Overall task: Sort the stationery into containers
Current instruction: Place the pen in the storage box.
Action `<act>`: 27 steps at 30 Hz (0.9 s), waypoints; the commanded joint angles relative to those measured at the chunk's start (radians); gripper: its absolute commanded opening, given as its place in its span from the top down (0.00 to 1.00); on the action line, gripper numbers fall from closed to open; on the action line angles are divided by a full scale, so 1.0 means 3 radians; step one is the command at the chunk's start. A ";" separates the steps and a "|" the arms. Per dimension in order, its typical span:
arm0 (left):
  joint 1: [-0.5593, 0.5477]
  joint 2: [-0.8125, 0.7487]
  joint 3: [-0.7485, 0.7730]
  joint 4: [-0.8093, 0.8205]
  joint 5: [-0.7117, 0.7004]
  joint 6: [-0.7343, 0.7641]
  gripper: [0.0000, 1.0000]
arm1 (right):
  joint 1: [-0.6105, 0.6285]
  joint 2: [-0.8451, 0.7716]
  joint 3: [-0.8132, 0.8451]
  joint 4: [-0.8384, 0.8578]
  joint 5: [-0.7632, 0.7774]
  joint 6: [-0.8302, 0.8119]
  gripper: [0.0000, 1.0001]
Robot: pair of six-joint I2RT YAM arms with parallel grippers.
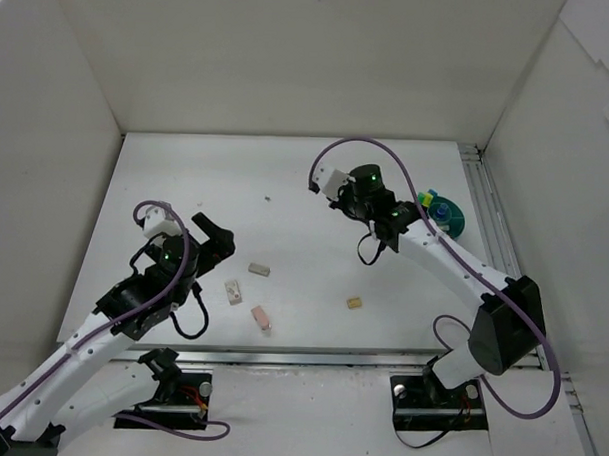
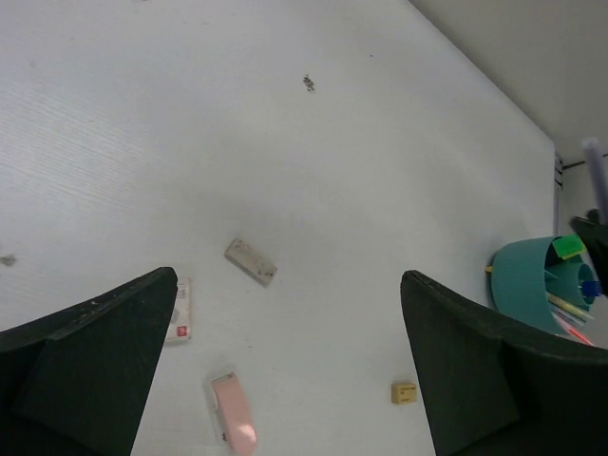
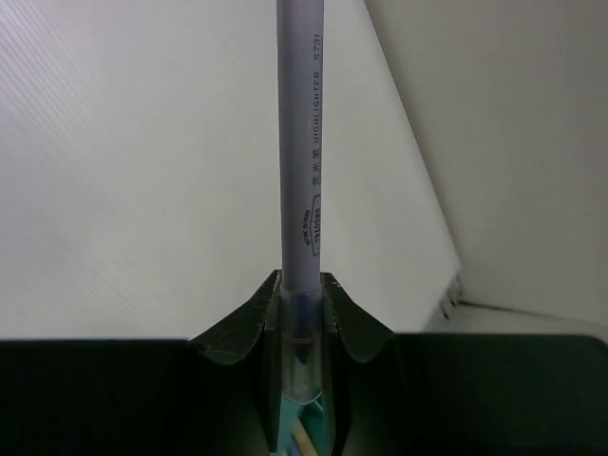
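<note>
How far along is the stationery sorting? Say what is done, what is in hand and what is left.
Done: the teal tub already holds several capped items. In hand: the right hand grips a highlighter by the tub. Left: a beige stick, white eraser, pink eraser and tan cube lie on the table; the left hand is open and empty.

The tub (image 1: 459,229) sits by the right edge with pens (image 1: 442,212) in it. Three small blocks (image 1: 260,269) lie near the front edge, a cube (image 1: 354,303) to their right.
</note>
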 commanded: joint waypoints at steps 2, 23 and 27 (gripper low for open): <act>0.0338 0.0101 0.0164 -0.0425 0.0071 0.0173 0.01 | -0.0284 -0.0185 0.0463 -0.0699 0.0259 -0.1212 1.00; 0.0707 0.1088 0.0097 0.0024 0.0925 0.0659 0.00 | -0.0974 -0.0149 -0.0047 -0.1979 0.1987 -0.3284 1.00; 0.0707 0.1190 0.0112 0.0029 0.0936 0.0633 0.00 | -0.0964 0.0009 -0.0083 -0.1954 0.2059 -0.3233 1.00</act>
